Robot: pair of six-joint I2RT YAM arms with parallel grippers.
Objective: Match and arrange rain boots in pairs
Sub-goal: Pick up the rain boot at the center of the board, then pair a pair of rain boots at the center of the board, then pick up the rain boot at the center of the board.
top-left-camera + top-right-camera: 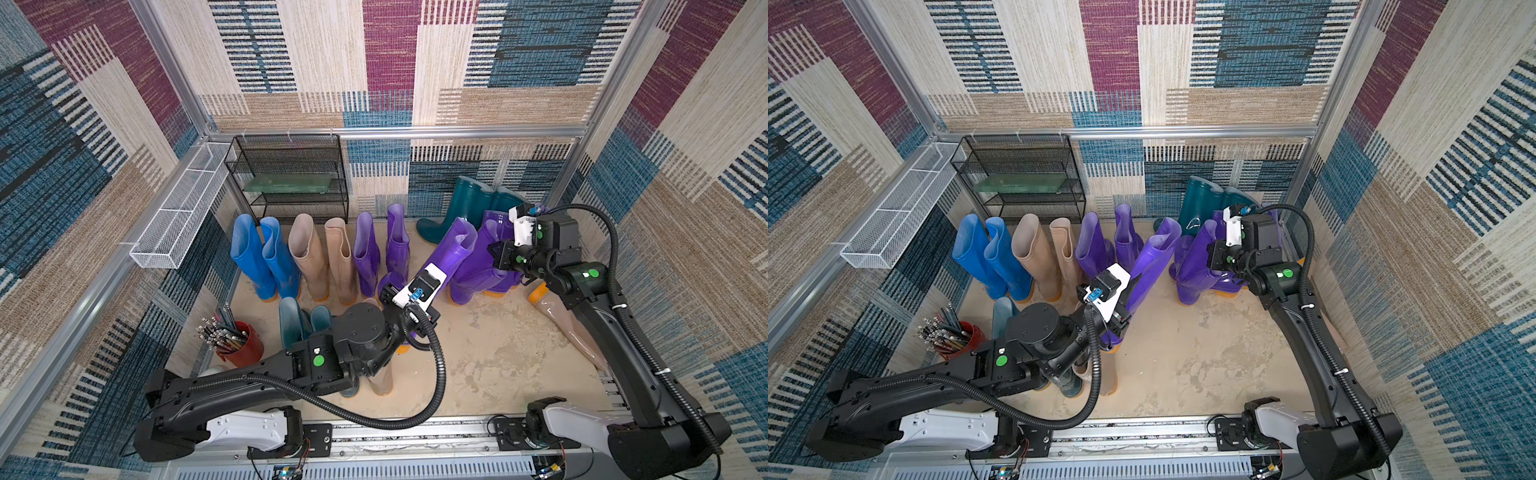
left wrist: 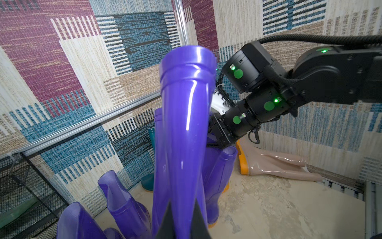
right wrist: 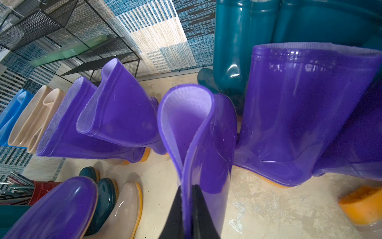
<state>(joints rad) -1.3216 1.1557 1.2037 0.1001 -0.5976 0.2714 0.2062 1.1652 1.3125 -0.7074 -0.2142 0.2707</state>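
– left wrist view: the left gripper (image 2: 183, 225) is clamped on the shaft of the tilted boot (image 2: 184, 124), whose cuff is close to the right arm (image 2: 258, 111). what worries you?
– that glossy shaft looks soft, so i'd expect it to fold or twist in the pinch. its foot is near the front boots (image 3: 105, 195) at the worktop's front left, and a swing could topple them.
– and the right gripper (image 3: 187, 213)?
– it's closed on only the thin cuff wall of the standing boot (image 3: 219, 144). that could peel out, tipping the boot into the purple cluster (image 3: 299, 113) near the back right corner, by the teal pair (image 1: 478, 199).
– sorted ones?
– the blue pair (image 1: 262, 257), beige pair (image 1: 316, 257) and purple pair (image 1: 382, 249) stand along the back edge. one beige boot (image 2: 275, 163) lies at the right edge.
– surface, room?
– the worktop (image 1: 498, 353) is pale, blotchy board. the walls are patchwork carpet. there's a black rack (image 1: 291, 174) in the back left corner, a white basket (image 1: 174, 216) on the left wall and a red cup (image 1: 249, 349) by the left edge.
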